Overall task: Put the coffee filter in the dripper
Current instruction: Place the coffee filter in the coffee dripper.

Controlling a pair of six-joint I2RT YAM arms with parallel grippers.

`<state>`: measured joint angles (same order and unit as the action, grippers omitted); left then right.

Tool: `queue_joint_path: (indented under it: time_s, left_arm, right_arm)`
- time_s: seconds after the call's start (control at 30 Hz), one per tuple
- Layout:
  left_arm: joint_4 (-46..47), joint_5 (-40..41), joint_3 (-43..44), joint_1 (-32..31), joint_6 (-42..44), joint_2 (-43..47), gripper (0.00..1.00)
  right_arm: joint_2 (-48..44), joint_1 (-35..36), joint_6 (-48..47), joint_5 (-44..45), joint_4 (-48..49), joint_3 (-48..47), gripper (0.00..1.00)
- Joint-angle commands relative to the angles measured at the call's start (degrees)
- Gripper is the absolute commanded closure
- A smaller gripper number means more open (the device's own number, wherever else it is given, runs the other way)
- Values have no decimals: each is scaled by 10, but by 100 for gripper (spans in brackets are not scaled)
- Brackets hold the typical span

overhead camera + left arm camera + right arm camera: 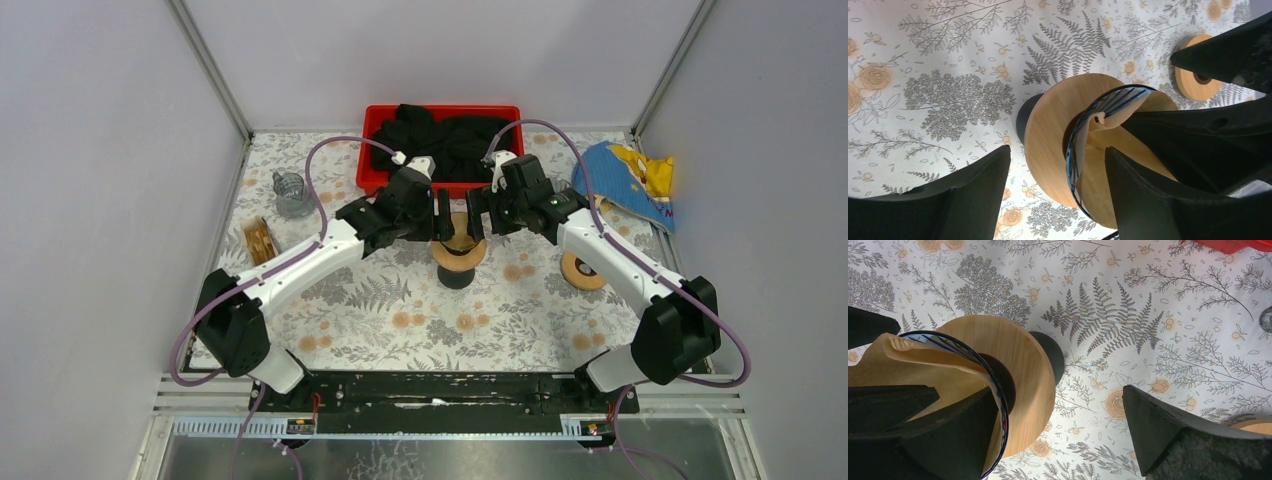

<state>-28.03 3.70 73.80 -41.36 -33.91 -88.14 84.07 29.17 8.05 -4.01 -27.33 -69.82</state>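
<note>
The dripper [458, 250] is a glass cone with a round wooden collar [1048, 130] on a black base, at the table's middle. The brown paper coffee filter [1108, 122] sits inside the cone, its top edge folded; it also shows in the right wrist view [908, 365]. My left gripper [1058, 150] is open, with one finger inside the cone on the filter and the other outside over the table. My right gripper [1059, 389] is open and straddles the rim the same way from the other side. In the top view both grippers, left [440, 222] and right [478, 215], meet above the dripper.
A red bin [375, 125] with black cloth stands at the back. A glass cup [290, 192] and a wooden stand [260, 240] are at the left. A wooden disc [580, 270] lies right of the dripper, and a blue-yellow bag [630, 180] lies at the back right.
</note>
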Motion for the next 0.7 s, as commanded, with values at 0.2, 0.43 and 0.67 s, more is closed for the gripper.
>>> queue_joint_path:
  time_s: [0.2,0.43,0.67]
  left_arm:
    - [53,-29,19,26,7,-16,24]
    - [53,-7,26,29,11,-34,25]
    - [50,13,18,29,5,-37,26]
  right_arm:
    - [-7,-2,-10,-6,10,-3,1]
    - [-6,-3,-15,-12,5,2,1]
    - [-12,-2,-20,-10,4,10,1]
